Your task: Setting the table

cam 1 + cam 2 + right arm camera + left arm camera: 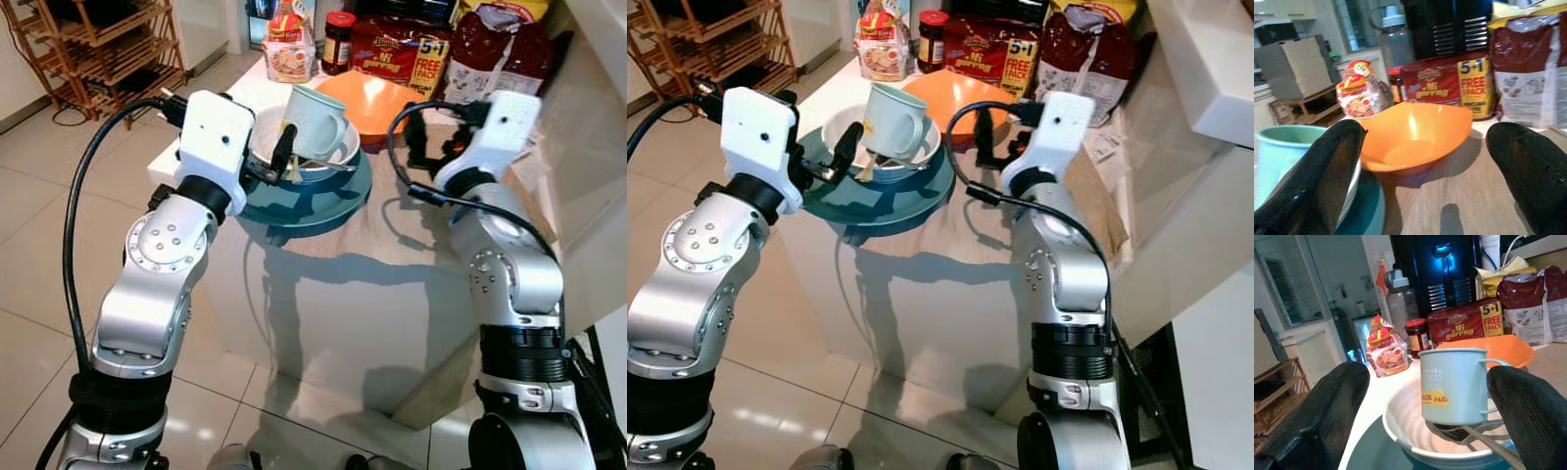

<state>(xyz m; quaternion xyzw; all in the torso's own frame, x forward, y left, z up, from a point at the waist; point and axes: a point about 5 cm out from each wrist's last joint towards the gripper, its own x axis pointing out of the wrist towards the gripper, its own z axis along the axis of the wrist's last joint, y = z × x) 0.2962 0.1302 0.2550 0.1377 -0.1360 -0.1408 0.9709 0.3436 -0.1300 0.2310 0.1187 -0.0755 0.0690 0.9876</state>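
At the upper centre of the left eye view, a pale green mug (315,120) is seen sitting tilted inside a white bowl (345,147), which is stacked on a dark teal plate (333,201) on the glossy desk (323,304). A spoon (1484,438) is seen lying in the bowl under the mug, its handle leading out over the rim. Just behind the stack, toward the upper right of the frame, an orange bowl (377,98) is set on the desk, touching or nearly touching the white bowl; which cannot be told.

The left gripper (279,162) is held at the left edge of the stack, level with the bowl's rim. Its fingers (1317,426) are spread wide apart, with the mug and bowl framed between them in the left wrist view, and nothing is gripped. The right gripper (1420,181) is held low over the desk to the right of the stack, pointed at the orange bowl; its fingers (1528,171) are likewise parted and nothing is held.

Along the top edge of the frame, a noodle packet (289,49), a dark jar (338,41), a red multipack of noodles (402,49) and a dark red bag (500,54) are lined up at the back of the desk. A wooden rack (108,49) is seen on the tiled floor (39,255) at upper left.
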